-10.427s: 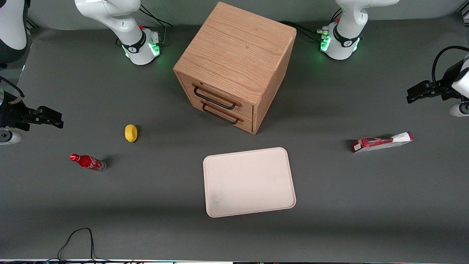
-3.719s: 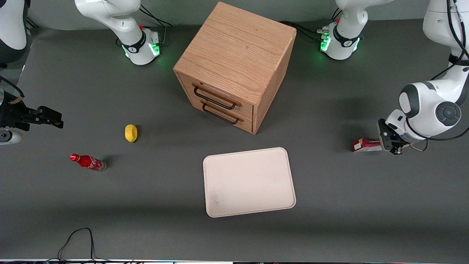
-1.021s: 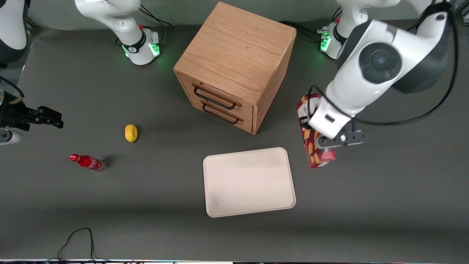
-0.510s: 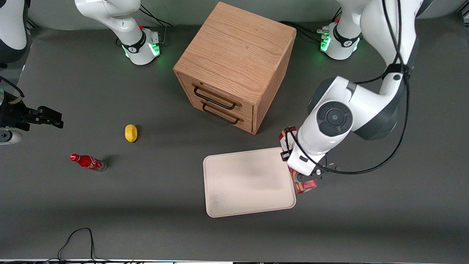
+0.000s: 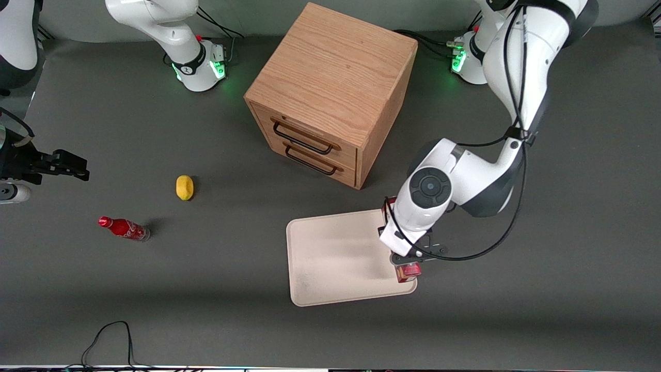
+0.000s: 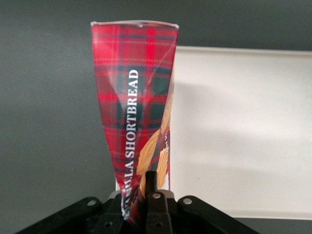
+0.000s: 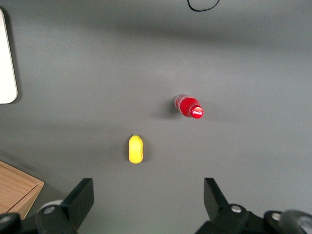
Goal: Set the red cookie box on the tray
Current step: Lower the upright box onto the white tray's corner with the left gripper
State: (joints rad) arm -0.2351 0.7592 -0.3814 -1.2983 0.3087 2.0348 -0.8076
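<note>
Gripper (image 5: pixel 408 260) clamps the box (image 6: pixel 138 112) over the tray's (image 5: pixel 330 258) three-o'clock edge; cabinet (image 5: pixel 330 93) at twelve. Wrist view alone shows tartan print.

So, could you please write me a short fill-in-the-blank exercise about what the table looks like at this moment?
1. The gripper is shut on the red ____ box.
2. The box hangs over the edge of the cream-white ____.
3. The wooden cabinet has ____ drawers with dark handles.
4. Toward the parked arm's end of the table, a yellow lemon lies beside a red soda ____.

Missing words: cookie; tray; two; bottle
</note>
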